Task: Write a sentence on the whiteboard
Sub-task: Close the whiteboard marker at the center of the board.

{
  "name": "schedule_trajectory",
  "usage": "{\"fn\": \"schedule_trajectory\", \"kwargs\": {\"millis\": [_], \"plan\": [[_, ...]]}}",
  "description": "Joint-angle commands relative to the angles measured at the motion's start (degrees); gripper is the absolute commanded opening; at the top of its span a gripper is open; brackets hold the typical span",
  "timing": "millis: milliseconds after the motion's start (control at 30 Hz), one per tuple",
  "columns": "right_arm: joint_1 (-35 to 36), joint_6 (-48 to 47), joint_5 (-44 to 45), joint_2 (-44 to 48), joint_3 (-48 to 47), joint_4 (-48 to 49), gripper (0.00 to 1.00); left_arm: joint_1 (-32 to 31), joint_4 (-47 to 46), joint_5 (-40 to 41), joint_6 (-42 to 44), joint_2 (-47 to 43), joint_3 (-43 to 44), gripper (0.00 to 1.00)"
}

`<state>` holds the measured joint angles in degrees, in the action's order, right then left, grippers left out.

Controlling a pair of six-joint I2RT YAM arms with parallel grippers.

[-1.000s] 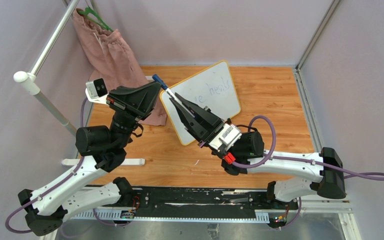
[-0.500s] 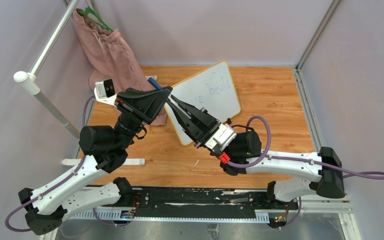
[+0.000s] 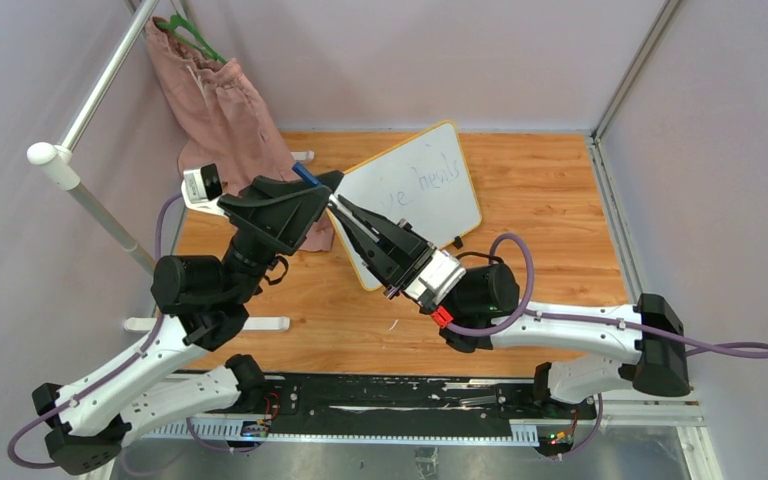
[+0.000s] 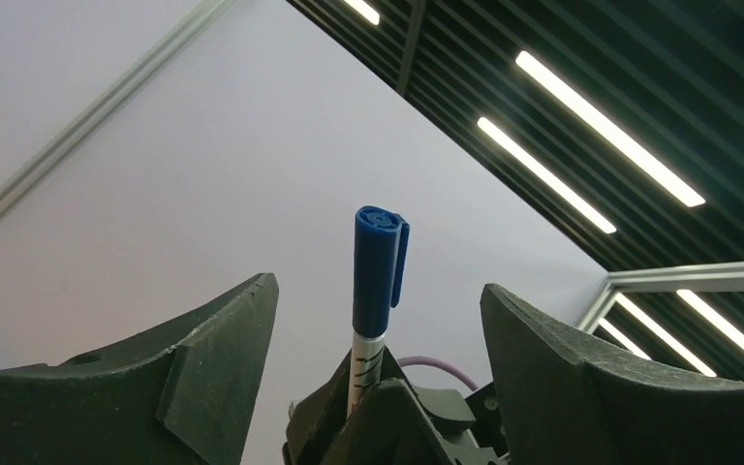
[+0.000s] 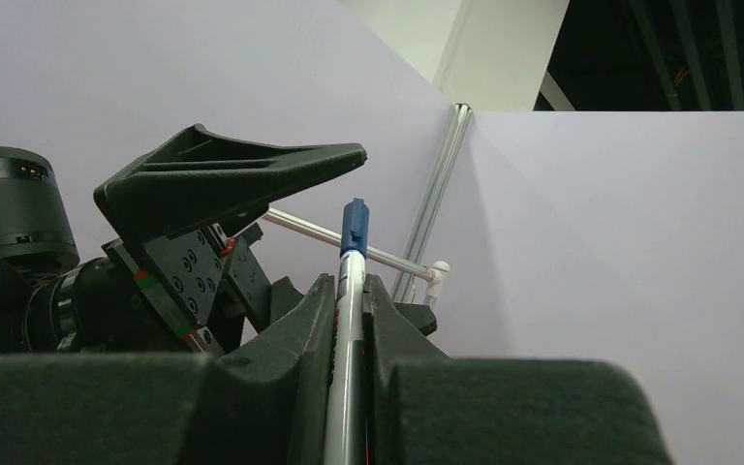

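Note:
The whiteboard (image 3: 430, 195), white with a yellow-orange frame, lies tilted on the wooden table. Faint blue words of the sentence (image 3: 438, 177) show on it; its left part is hidden by the arms. My right gripper (image 3: 345, 212) (image 5: 349, 281) is shut on a white marker (image 5: 347, 329) with a blue cap (image 3: 305, 175) (image 5: 354, 228), which points up and to the left. My left gripper (image 3: 326, 188) (image 4: 378, 286) is open, its fingers standing on either side of the capped marker (image 4: 380, 262) without touching it.
A pink garment (image 3: 225, 110) on a green hanger hangs from a white rail (image 3: 90, 100) at the back left, close behind the left gripper. A white bar (image 3: 210, 323) lies on the table near the left arm. Grey walls enclose the table.
My left gripper has opened wide, so its fingers now straddle the marker's cap. My right gripper has shifted left with the marker.

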<state>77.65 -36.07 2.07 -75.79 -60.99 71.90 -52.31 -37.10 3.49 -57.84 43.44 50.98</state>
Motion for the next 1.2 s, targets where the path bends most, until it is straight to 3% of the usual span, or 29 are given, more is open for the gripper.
{"fn": "schedule_trajectory", "kwargs": {"millis": [0,300,633,967,1167], "plan": [[0.9,-0.1,1.3,2.6,1.4,1.8,0.0,-0.2,3.0,3.5,4.2,-2.0,0.8,0.82],[0.9,1.2,1.5,5.2,3.1,1.1,0.0,0.4,5.4,5.6,6.7,-3.0,2.1,0.75],[0.9,2.5,0.5,6.6,3.7,-1.2,0.0,0.8,5.1,4.6,6.5,-1.1,4.8,0.73],[1.0,2.9,0.5,6.5,3.2,-2.1,0.0,0.9,4.2,3.3,6.0,-0.1,5.2,0.55],[1.0,2.9,0.5,6.4,3.0,-2.3,0.0,0.9,4.3,3.7,5.6,0.0,5.1,0.51]]}}
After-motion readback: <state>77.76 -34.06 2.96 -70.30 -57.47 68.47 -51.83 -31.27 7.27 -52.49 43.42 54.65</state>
